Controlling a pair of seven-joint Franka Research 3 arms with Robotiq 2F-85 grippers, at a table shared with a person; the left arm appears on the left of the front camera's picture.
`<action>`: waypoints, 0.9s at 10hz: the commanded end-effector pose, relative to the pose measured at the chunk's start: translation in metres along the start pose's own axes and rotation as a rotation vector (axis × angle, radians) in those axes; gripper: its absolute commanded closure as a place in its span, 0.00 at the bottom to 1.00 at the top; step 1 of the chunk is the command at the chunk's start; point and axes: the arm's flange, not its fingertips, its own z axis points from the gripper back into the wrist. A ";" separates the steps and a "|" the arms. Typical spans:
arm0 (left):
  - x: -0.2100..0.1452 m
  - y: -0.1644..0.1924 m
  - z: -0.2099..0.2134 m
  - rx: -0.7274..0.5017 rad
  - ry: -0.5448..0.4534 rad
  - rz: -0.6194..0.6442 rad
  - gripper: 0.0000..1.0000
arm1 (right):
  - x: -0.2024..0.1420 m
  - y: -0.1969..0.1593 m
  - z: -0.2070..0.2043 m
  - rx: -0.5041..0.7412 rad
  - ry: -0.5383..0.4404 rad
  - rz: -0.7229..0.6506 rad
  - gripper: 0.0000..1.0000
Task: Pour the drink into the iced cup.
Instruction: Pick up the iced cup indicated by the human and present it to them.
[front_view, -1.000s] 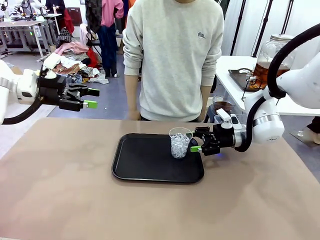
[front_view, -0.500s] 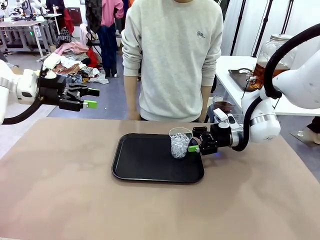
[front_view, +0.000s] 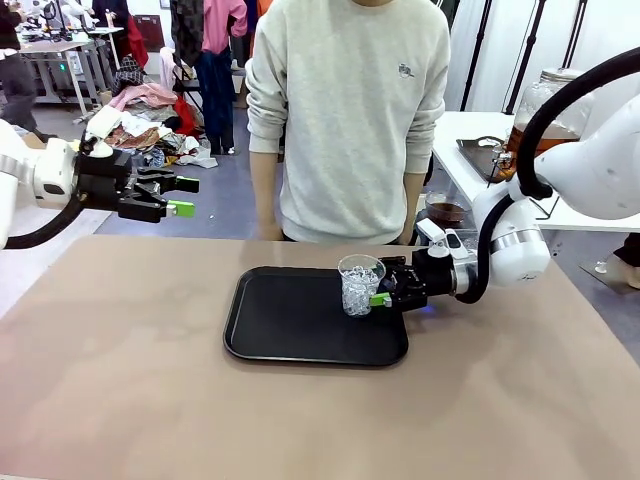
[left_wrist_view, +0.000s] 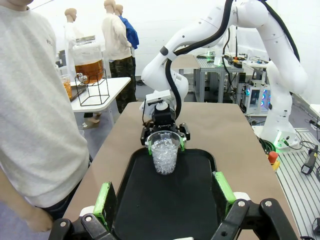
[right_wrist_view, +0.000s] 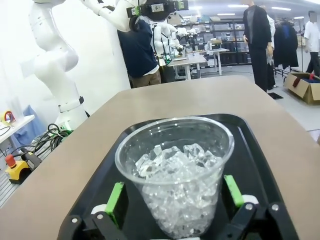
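Note:
A clear plastic cup (front_view: 358, 285) full of ice stands on the right part of a black tray (front_view: 285, 320). My right gripper (front_view: 376, 293) lies low at the cup's right side, open. In the right wrist view its green pads (right_wrist_view: 116, 197) flank the cup (right_wrist_view: 175, 170) with a small gap on each side. The left wrist view shows the cup (left_wrist_view: 164, 152) between those fingers too. My left gripper (front_view: 180, 197) hovers open and holds nothing, above the table's far left edge. The drink (front_view: 540, 120), amber in a big lidded glass jar, stands on a white side table at the back right.
A person in a grey sweatshirt (front_view: 345, 120) stands at the far edge, right behind the tray, arms hanging down. The jar sits on a wire stand (left_wrist_view: 92, 92) beyond my right arm. Bare brown tabletop (front_view: 150, 380) spreads around the tray.
My right gripper has slid left along the tray, so its open fingers now reach around the cup's sides. The left arm and the cup have stayed put.

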 end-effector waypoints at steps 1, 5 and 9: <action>0.001 -0.001 0.001 0.001 -0.001 -0.004 0.00 | 0.001 -0.011 -0.012 0.033 0.028 -0.029 0.00; 0.001 -0.001 0.001 0.001 -0.001 -0.004 0.00 | -0.001 -0.012 -0.025 0.035 0.042 -0.040 0.00; 0.001 -0.001 0.001 0.001 -0.001 -0.004 0.00 | 0.001 -0.012 -0.029 0.022 0.024 -0.024 0.00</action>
